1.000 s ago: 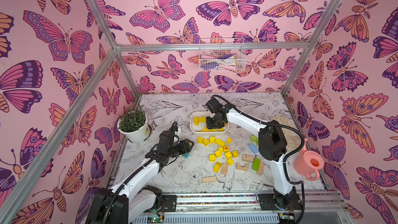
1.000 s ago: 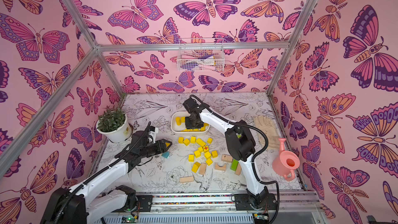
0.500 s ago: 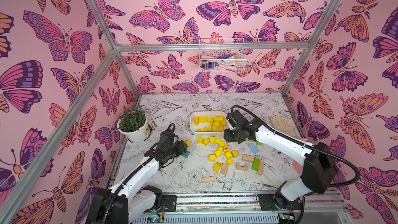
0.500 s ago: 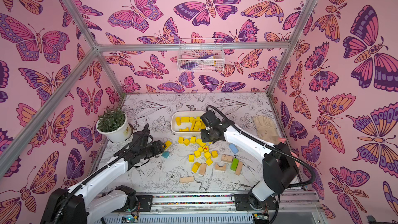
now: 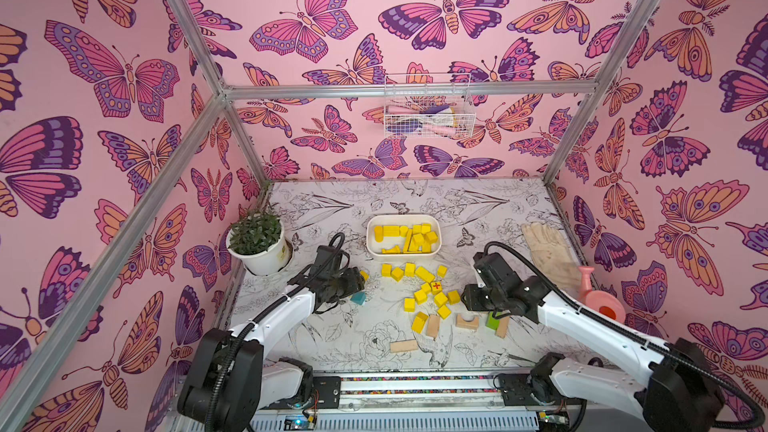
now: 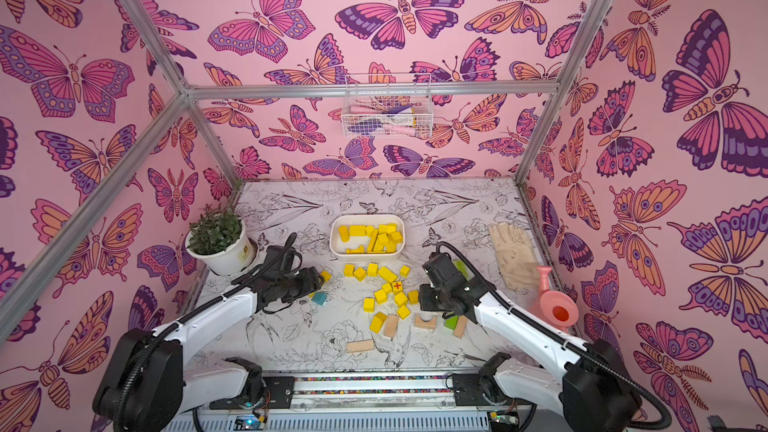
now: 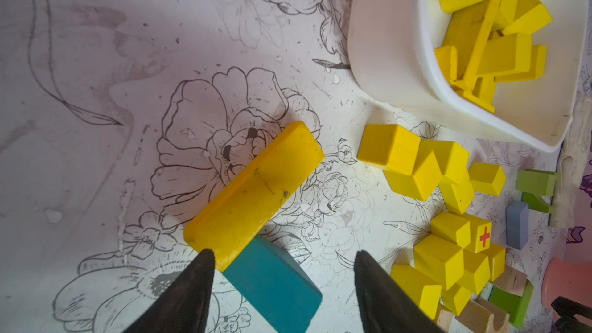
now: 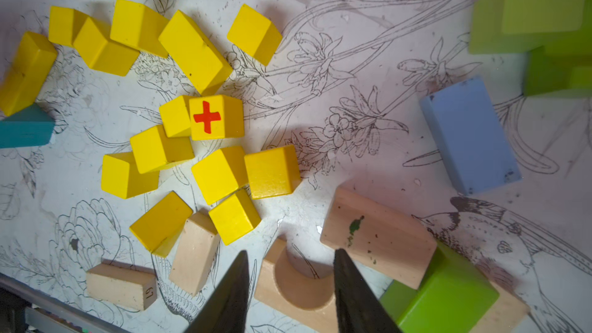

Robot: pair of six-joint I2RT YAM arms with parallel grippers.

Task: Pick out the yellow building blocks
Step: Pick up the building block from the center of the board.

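Several yellow building blocks [image 5: 428, 292] lie loose mid-table, among them a cube with a red cross [image 8: 213, 118]. More fill the white tub [image 5: 402, 216] behind them. A yellow bar [image 7: 256, 193] lies apart at the left, touching a teal block [image 7: 272, 283]. My left gripper [image 7: 283, 255] hangs open over the end of that bar and the teal block, holding nothing. My right gripper [image 8: 291, 254] is open and empty above a tan arch block [image 8: 298, 286], just right of the loose yellow blocks. In both top views each gripper sits low over the table.
A potted plant [image 5: 257, 247] stands at the left edge. A glove [image 5: 548, 251] and pink watering can [image 5: 598, 301] lie at the right. Tan blocks [image 5: 403, 345], green blocks [image 5: 492, 321] and a blue block [image 8: 467, 136] lie near the front right. A wire basket [image 5: 426, 105] hangs on the back wall.
My right arm has swung from over the tub out to the front right of the loose blocks. The left gripper has edged back slightly and its jaws stand wider.
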